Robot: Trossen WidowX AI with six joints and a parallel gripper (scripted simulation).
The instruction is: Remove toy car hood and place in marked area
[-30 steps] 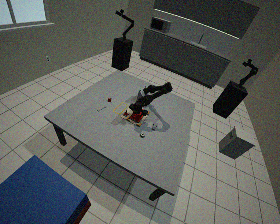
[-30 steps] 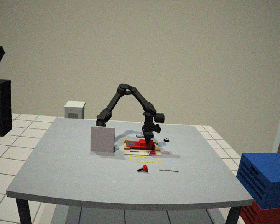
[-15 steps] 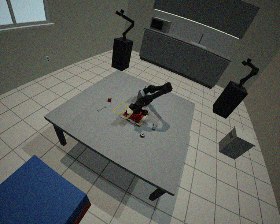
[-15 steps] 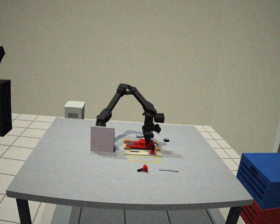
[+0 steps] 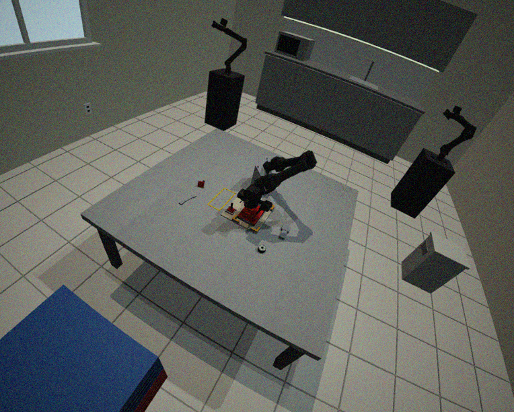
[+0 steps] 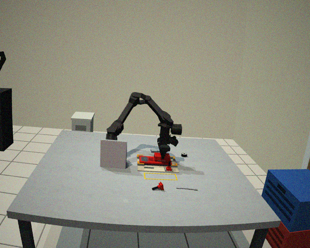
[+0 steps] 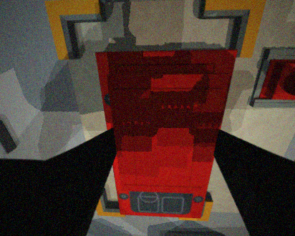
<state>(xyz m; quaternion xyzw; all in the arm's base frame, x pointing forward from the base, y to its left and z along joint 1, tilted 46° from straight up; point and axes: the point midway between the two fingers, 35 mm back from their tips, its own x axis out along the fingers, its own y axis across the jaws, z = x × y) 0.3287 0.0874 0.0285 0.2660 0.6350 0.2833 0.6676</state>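
Note:
The toy car point(image 5: 248, 217) point(image 6: 146, 160) is red and lies in a pale tray with yellow corner brackets. My gripper point(image 6: 163, 156) point(image 7: 163, 132) points down over the car, at the end away from the grey panel. It is shut on the car's red hood point(image 7: 172, 143), one finger at each long side. The hood looks slightly turned in the wrist view; whether it has come clear of the body cannot be told. The marked area point(image 5: 216, 197) point(image 6: 160, 173) is a yellow outline on the table beside the tray, with nothing inside it.
A small red part with a black post point(image 6: 168, 168) stands at the tray's edge. Another red part point(image 5: 200, 184) point(image 6: 160, 186) and a thin rod point(image 5: 187, 200) point(image 6: 186, 188) lie beyond the outline. A wheel point(image 5: 262, 249) point(image 6: 184, 154) lies across the tray. An upright panel point(image 6: 113, 153) stands near the arm's base.

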